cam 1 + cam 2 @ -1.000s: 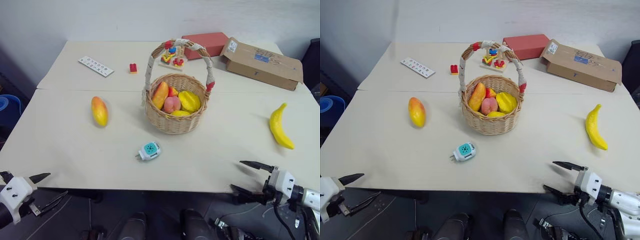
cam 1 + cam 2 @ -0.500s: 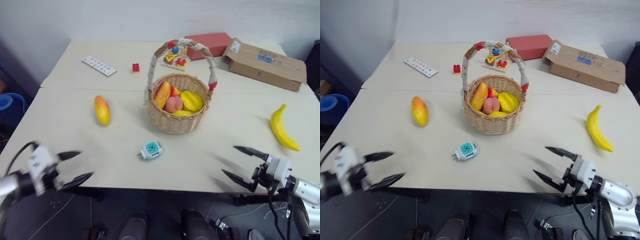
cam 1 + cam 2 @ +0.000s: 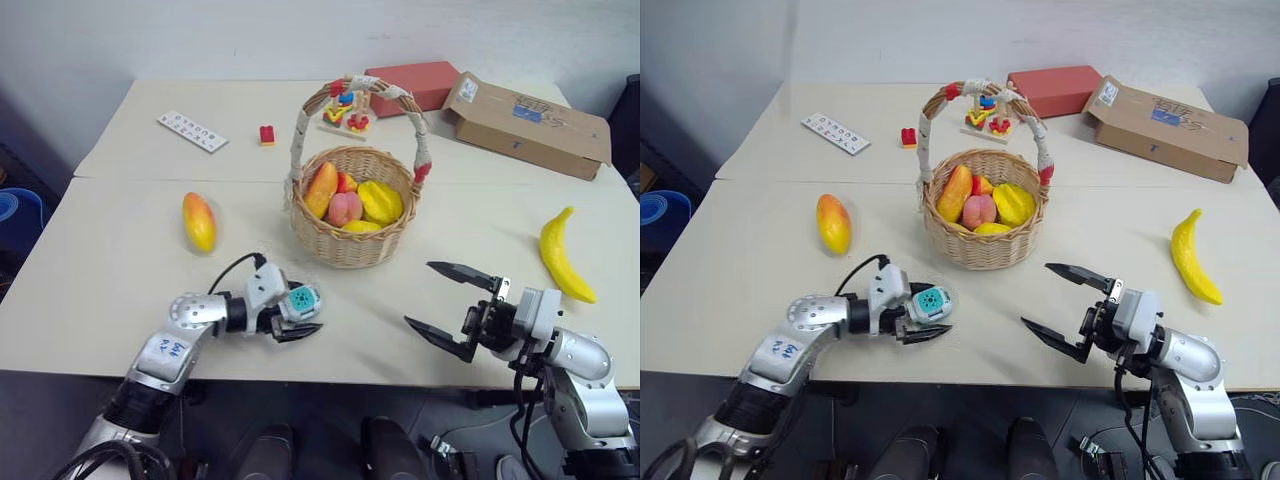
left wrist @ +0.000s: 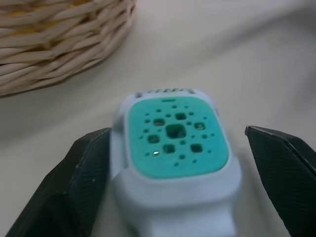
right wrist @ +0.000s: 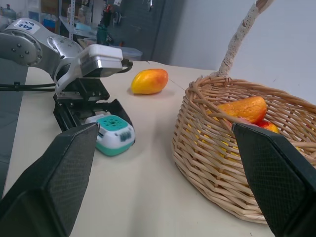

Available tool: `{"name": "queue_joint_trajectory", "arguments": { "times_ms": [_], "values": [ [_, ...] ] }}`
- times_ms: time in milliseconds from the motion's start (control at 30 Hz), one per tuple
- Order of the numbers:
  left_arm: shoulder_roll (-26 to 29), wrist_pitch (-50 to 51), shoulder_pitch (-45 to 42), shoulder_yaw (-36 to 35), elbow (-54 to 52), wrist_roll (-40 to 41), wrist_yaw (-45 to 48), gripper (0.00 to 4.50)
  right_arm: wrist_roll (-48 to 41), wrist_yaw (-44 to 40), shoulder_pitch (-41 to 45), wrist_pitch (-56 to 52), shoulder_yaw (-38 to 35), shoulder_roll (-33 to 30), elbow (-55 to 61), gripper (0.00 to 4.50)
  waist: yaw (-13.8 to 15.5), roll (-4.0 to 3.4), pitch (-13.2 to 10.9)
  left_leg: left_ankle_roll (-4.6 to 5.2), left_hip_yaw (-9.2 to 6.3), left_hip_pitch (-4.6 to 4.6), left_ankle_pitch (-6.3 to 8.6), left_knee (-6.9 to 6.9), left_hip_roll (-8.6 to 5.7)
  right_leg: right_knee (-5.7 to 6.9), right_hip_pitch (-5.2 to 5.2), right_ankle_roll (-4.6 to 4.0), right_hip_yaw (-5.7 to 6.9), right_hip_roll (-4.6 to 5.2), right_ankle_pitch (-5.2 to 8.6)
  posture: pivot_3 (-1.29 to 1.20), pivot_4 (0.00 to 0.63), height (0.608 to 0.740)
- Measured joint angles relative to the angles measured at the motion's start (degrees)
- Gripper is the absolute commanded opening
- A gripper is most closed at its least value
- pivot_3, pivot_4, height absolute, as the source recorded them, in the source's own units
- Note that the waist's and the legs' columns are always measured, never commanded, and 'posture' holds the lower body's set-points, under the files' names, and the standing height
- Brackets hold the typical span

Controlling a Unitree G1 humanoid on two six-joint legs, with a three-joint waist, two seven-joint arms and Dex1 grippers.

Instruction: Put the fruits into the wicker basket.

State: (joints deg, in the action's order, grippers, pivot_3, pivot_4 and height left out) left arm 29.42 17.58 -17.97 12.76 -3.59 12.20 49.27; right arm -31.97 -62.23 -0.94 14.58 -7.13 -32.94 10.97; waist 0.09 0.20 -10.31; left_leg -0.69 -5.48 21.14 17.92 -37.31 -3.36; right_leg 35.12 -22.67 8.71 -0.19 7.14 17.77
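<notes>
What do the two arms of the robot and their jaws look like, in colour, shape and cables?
Both arms are silver-grey metal with rounded segments and black joints. The left arm bears a small white label with dark writing, and a thin black cable loops above its wrist. The left gripper and the right gripper each have a white block behind two black, pointed, tapering fingers with a ribbed inner face.

My arms are showing silver-grey metal shells with black joints; my left forearm (image 3: 165, 357) is wearing a small white label with blue writing, a black cable (image 3: 232, 268) is looping over its wrist, and matte black ribbed fingers (image 4: 74, 192) are tipping white wrist housings.
</notes>
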Motion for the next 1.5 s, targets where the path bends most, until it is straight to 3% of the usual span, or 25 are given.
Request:
{"name": "queue_joint_trajectory", "arguments": {
  "times_ms": [67,233,500,633,733,900,933,1067,1300,1400,1500],
  "values": [
    [0.0,-0.37,0.12,-0.14,0.04,-0.24,-0.02,2.82,0.09,0.06,0.01,-0.01,0.01,0.25,0.0,4.5,0.02,0.0,0.0,-0.02,0.0,0.0,-0.04,-0.02,0.03,0.01,0.01,0.0,-0.01,0.01,0.0,0.0,0.15,0.74],
    [0.41,-2.96,5.07,-7.25,-0.43,1.57,-2.6,2.82,0.0,-0.23,0.26,-0.31,1.56,2.04,0.38,4.5,-0.29,0.0,0.0,-0.04,-0.03,-0.06,-0.06,0.03,0.11,0.09,-0.03,0.01,-0.08,-0.02,0.0,0.0,0.15,0.74],
    [3.16,5.23,13.08,-41.36,2.05,9.05,-22.4,2.82,-1.92,1.25,8.15,-5.46,7.13,6.91,4.63,4.5,-0.24,0.05,0.0,-0.13,-0.22,-0.07,-0.07,0.03,0.09,0.38,-0.24,-0.07,-0.14,-0.05,0.04,0.0,0.15,0.74],
    [6.07,7.9,13.15,-50.79,11.8,9.68,-28.39,2.82,-1.37,3.0,10.58,-6.21,9.29,10.06,4.56,4.5,0.39,0.11,0.03,-0.11,-0.32,0.01,-0.06,0.03,-0.08,0.53,-0.38,-0.1,-0.12,0.05,0.05,0.0,0.15,0.74],
    [7.95,6.32,12.12,-51.09,19.4,9.57,-27.88,2.82,-0.64,3.0,11.26,-5.95,9.31,10.38,4.17,4.5,1.24,0.18,0.07,-0.05,-0.3,0.02,-0.04,0.0,-0.23,0.51,-0.35,-0.1,-0.1,0.21,0.05,0.0,0.15,0.74],
    [9.39,4.38,10.35,-50.98,25.91,9.97,-25.66,4.36,0.0,2.74,11.37,-5.63,8.92,10.42,2.55,4.5,1.1,0.41,0.15,-0.07,-0.3,0.02,-0.05,0.02,-0.16,0.52,-0.37,-0.11,-0.07,0.19,0.05,0.0,0.15,0.74],
    [9.89,4.46,10.02,-50.94,26.23,10.19,-25.02,4.44,0.01,2.67,11.34,-5.63,8.87,10.38,2.35,4.5,1.05,0.41,0.15,-0.08,-0.3,0.01,-0.05,0.04,-0.14,0.54,-0.38,-0.11,-0.07,0.18,0.05,0.0,0.15,0.74],
    [14.03,5.43,9.42,-50.48,25.16,10.15,-24.12,4.44,-0.06,1.94,10.9,-5.63,7.89,8.76,2.36,4.5,0.78,0.41,0.15,-0.1,-0.28,0.03,-0.06,0.11,-0.12,0.59,-0.49,-0.14,-0.09,0.18,0.07,0.0,0.15,0.74],
    [25.0,26.61,1.85,-44.97,10.6,13.48,-22.57,4.44,-0.73,1.7,11.36,-5.63,4.59,7.07,2.29,4.5,0.1,0.42,0.08,-0.09,-0.27,0.06,-0.06,0.12,-0.2,0.74,-0.57,-0.15,-0.12,0.26,0.07,0.0,0.15,0.74],
    [23.0,41.65,-11.84,-38.27,9.02,17.49,-23.62,4.44,0.04,0.75,15.06,-4.29,4.23,6.66,-0.46,4.5,0.2,0.44,0.09,-0.09,-0.32,0.07,-0.08,0.02,-0.27,0.84,-0.56,-0.14,-0.09,0.22,0.07,0.0,0.15,0.74],
    [18.92,48.11,-21.46,-30.93,11.25,17.51,-25.24,4.44,0.64,0.22,18.04,-3.24,4.42,6.77,-3.15,4.5,-0.2,0.45,0.1,-0.13,-0.24,0.07,-0.12,0.03,-0.41,0.98,-0.7,-0.13,-0.09,0.21,0.06,0.0,0.15,0.74]
  ]
}}
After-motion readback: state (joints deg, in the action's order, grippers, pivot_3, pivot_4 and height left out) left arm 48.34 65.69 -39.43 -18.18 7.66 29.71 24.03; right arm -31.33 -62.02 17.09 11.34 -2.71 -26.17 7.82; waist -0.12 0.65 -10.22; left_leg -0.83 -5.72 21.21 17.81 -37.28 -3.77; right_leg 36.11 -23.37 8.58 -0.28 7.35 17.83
